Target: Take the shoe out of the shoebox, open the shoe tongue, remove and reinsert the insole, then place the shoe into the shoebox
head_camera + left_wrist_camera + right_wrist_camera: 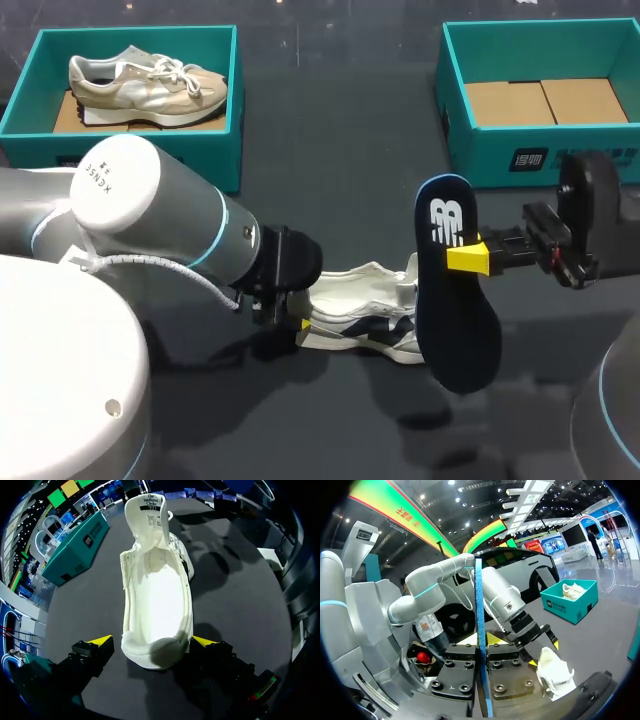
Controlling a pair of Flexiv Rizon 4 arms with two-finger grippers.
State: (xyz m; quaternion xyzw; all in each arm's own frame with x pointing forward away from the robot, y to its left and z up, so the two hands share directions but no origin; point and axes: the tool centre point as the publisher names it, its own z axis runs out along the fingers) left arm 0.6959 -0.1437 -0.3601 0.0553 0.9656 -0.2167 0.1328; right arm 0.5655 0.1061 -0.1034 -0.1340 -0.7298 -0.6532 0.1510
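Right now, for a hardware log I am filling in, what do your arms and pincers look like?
Left arm: silver-grey rounded links, light-blue joint ring, white end cap with small print, white cable alongside. Right arm: black wrist, grey link, blue ring. Left pincer and right pincer: black, blocky, yellow-tipped.

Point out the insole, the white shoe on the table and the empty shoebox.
insole [460, 325]: head view, on the dark face near its wider end.
white shoe [159, 597]: left wrist view, on the bare footbed inside.
empty shoebox [478, 152]: head view, on its teal front wall.
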